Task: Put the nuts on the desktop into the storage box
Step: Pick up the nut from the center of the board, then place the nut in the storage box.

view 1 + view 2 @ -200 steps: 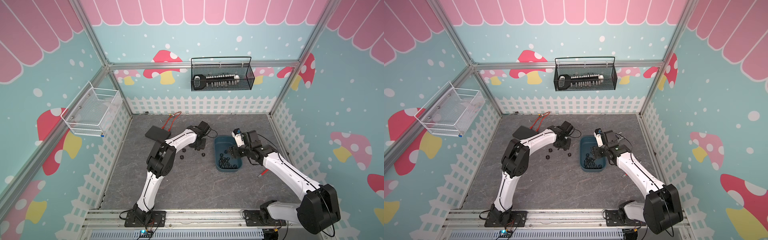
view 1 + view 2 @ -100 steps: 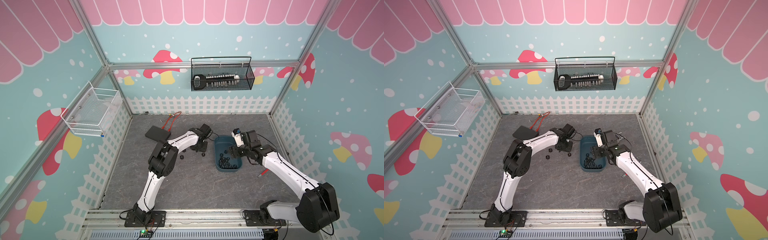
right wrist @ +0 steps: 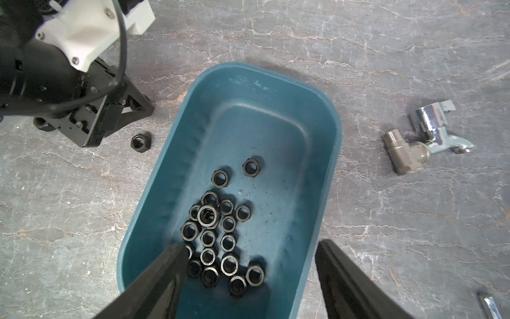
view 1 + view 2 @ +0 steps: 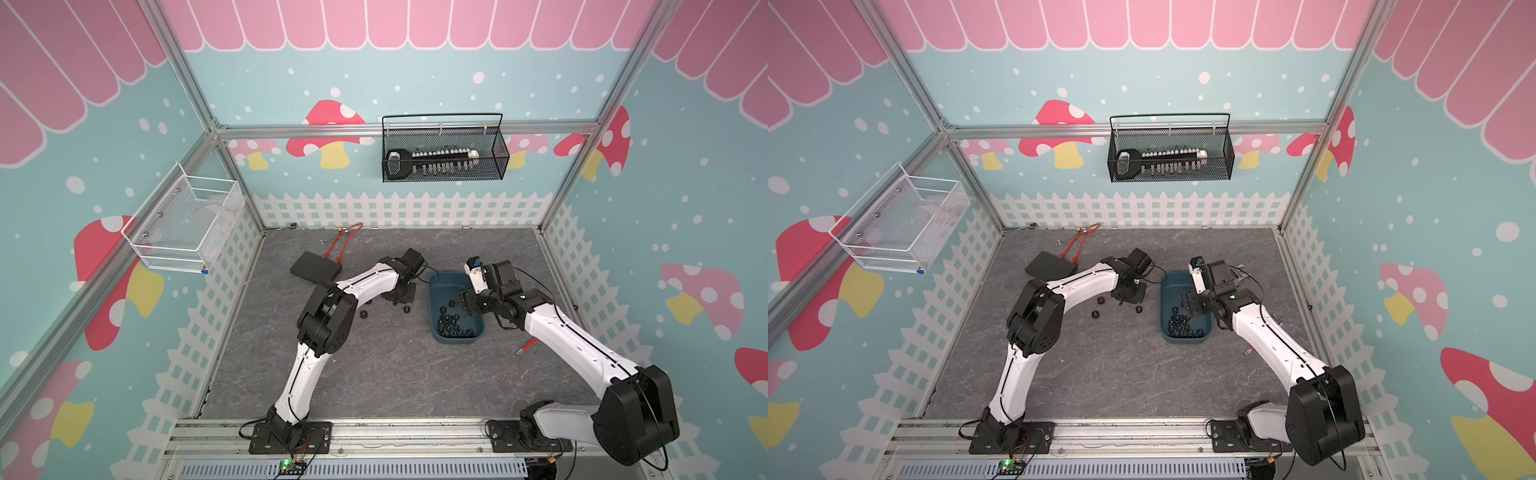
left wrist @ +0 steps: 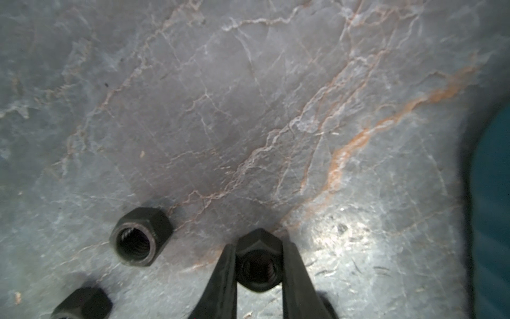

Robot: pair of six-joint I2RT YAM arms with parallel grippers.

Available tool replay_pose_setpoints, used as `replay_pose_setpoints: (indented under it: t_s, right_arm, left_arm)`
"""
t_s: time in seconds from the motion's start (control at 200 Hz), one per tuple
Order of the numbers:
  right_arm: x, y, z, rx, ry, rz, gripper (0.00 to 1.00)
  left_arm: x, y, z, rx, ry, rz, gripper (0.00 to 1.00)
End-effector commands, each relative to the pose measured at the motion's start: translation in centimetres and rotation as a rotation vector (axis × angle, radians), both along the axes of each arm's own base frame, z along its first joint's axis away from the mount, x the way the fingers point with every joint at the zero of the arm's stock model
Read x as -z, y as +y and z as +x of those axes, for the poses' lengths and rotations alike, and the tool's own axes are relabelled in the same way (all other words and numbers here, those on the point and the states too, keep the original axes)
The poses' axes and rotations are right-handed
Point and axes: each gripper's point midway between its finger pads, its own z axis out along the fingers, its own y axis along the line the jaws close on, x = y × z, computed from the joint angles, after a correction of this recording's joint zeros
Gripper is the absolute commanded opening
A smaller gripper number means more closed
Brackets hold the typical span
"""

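We see the left gripper point(image 5: 259, 265) low over the dark grey marble-patterned desktop point(image 5: 248, 110), its 2 black fingers point(image 5: 223, 284) pressed against opposite flats of a small black hexagonal nut point(image 5: 259, 250) that stands on the surface with its threaded hole facing the left wrist camera. In that view 2 more loose black nuts lie just beside it, one close point(image 5: 141, 237) and one cut off by the picture's edge point(image 5: 82, 303). In a top view the left gripper point(image 4: 400, 296) sits just left of the dark teal-blue plastic storage box with rounded corners point(image 4: 436, 286), with loose nuts on the desktop near it point(image 4: 406, 308) and farther left point(image 4: 364, 314). The right gripper point(image 3: 248, 276) hangs over the right side of the storage box point(image 3: 325, 154) with its fingers point(image 3: 347, 279) spread wide and nothing between them. Below it a heap of about 20 black nuts point(image 3: 218, 237) lies in the bottom of the box, crowded toward the near end. On the desktop to the right of the box rests a silver metal pipe fitting with a chrome part point(image 3: 419, 143), and in a top view a flat black box point(image 4: 315, 267) lies at the far left of the left arm.
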Motion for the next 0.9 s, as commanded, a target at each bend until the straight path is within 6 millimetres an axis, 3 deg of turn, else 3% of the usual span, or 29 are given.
replay_pose_setpoints:
  t_s: [0.0,0.205,0.36,0.47,0.66,0.761,0.896]
  right_arm:
    - [-2.2,-1.2,-0.2,0.052,-0.069,-0.024,0.81]
    - [-6.4,-4.9,-0.4,0.212,-0.185,-0.101,0.84]
    - [-8.2,-8.0,-0.8,0.327,-0.238,-0.106,0.84]
    - [-8.7,-8.9,-1.0,0.349,-0.254,-0.081,0.84]
    - [-9.3,-7.2,-1.3,0.251,-0.256,-0.014,0.84]
    - [-9.5,-6.4,-1.5,0.202,-0.256,0.008,0.84]
    - [-9.3,-5.9,-1.7,0.172,-0.247,0.018,0.84]
  left_arm:
    - [-3.9,-0.7,0.3,0.009,-0.077,-0.006,0.00]
    - [-12.8,-5.7,-0.9,0.104,-0.217,-0.131,0.00]
    - [-15.6,-8.8,-3.4,0.180,-0.241,-0.198,0.00]
    - [-15.1,-11.0,-5.2,0.238,-0.201,-0.233,0.00]
    - [-10.8,-12.5,-5.9,0.256,-0.127,-0.197,0.03]
    - [-9.4,-13.2,-5.9,0.259,-0.108,-0.190,0.17]
    - [-9.1,-14.0,-5.7,0.267,-0.106,-0.198,0.43]
